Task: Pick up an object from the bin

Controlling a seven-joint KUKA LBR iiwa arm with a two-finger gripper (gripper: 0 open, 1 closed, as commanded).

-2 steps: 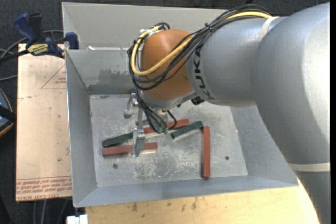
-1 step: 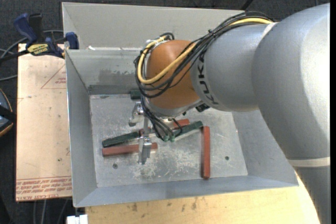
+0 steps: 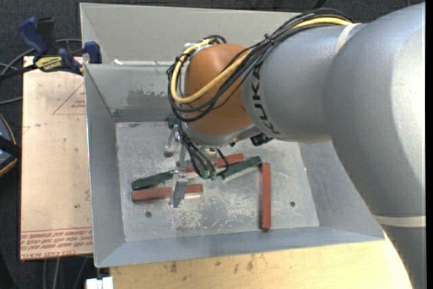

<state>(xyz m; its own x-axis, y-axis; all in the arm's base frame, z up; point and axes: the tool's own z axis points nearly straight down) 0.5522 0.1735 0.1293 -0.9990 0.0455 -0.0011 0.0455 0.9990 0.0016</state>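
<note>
My gripper (image 3: 178, 193) hangs below the orange wrist cover, low over the middle of the bin floor. Its metal tip reaches down onto a flat red-brown bar (image 3: 154, 195) that lies left to right. A thin dark green strip (image 3: 152, 180) lies just above that bar, slanting up towards the gripper. A second dark green strip (image 3: 241, 168) slants away on the gripper's right, and a short red-brown piece (image 3: 233, 159) shows beside it.
A long red-brown bar (image 3: 265, 197) lies upright in the view near the bin's right side. The arm and its orange cover hide the back middle of the bin floor. Bare scuffed floor lies along the front and left.
</note>
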